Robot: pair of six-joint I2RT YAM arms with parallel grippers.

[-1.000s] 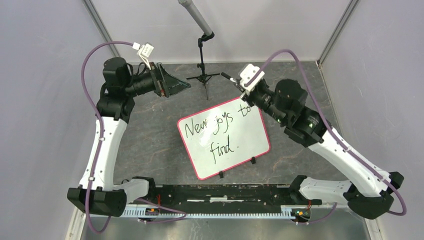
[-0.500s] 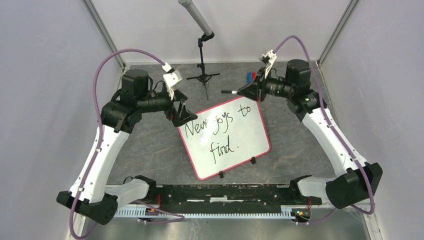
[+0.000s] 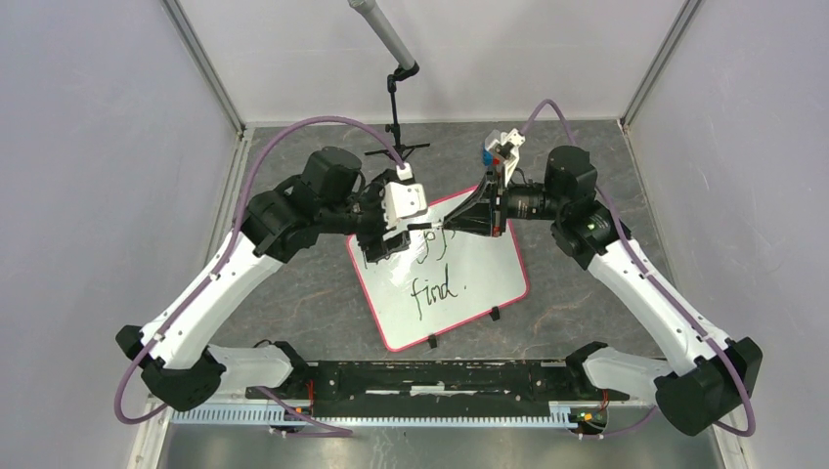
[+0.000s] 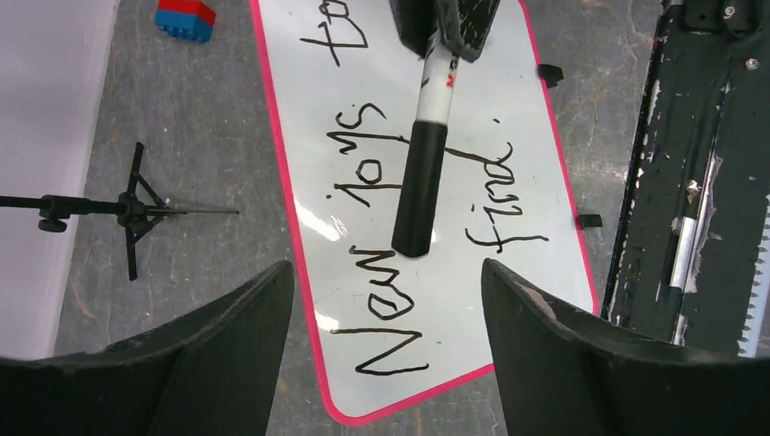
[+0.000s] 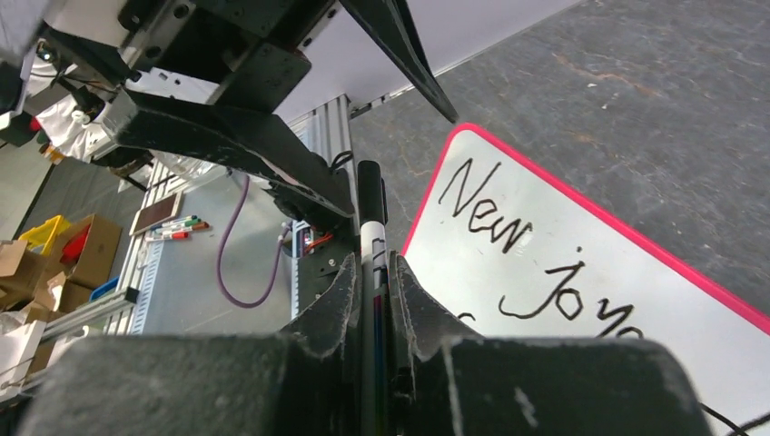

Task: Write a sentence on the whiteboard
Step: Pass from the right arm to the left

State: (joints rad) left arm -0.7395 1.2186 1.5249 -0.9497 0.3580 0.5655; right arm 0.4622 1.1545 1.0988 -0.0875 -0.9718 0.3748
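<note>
The whiteboard (image 3: pixel 459 293) lies flat on the grey table, and the sentence (image 3: pixel 435 288) in black marker reads "New joys to find." on it. My right gripper (image 3: pixel 471 217) hovers over the board's far edge, shut on a white marker (image 5: pixel 373 238) whose black cap (image 4: pixel 420 186) points at my left gripper (image 3: pixel 391 237). In the left wrist view the left gripper (image 4: pixel 386 272) is open, its fingers (image 4: pixel 245 336) wide either side of the cap's end without touching it. The right wrist view shows the right gripper (image 5: pixel 374 265) clamped on the marker barrel and the board (image 5: pixel 590 263) below.
A small black tripod stand (image 3: pixel 396 149) stands behind the board with a grey pole rising from it. A red and blue brick (image 3: pixel 486 149) lies at the back right. A black rail (image 3: pixel 430 376) with a spare pen (image 4: pixel 683 250) runs along the near edge.
Both arms have swung in to meet over the board's far edge. The marker's cap now points into the left gripper's open fingers, which have narrowed slightly.
</note>
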